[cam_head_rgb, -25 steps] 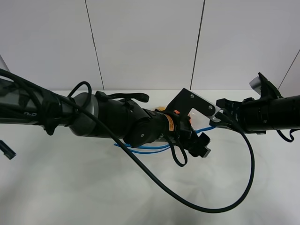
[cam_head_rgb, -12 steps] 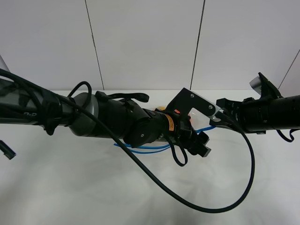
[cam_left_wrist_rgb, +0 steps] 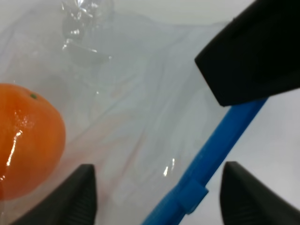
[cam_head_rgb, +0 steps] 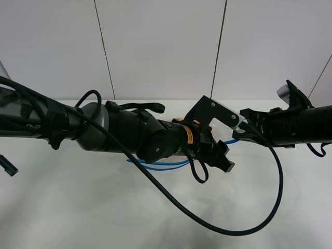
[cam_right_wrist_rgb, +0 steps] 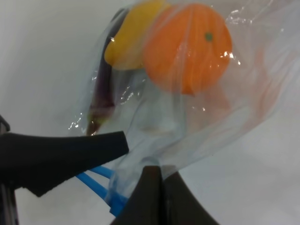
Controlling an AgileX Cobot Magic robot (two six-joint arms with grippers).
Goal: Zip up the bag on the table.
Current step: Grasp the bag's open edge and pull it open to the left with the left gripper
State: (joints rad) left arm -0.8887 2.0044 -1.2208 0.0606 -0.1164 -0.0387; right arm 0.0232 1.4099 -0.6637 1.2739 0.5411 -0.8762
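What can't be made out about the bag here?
- High view: most of the bag sits hidden under the left arm; only its blue strip shows.
- Left wrist view: the frame edge cuts off the left fingers.
- Right wrist view: the eggplant is blurred behind crinkled plastic.

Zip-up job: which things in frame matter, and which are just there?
In the job:
the bag
blue zip strip
left gripper, open astride the strip
right gripper, shut on the bag by the strip
the table

Just there:
orange, pear, eggplant, all inside the bag
black cable
small black object, far left of the high view
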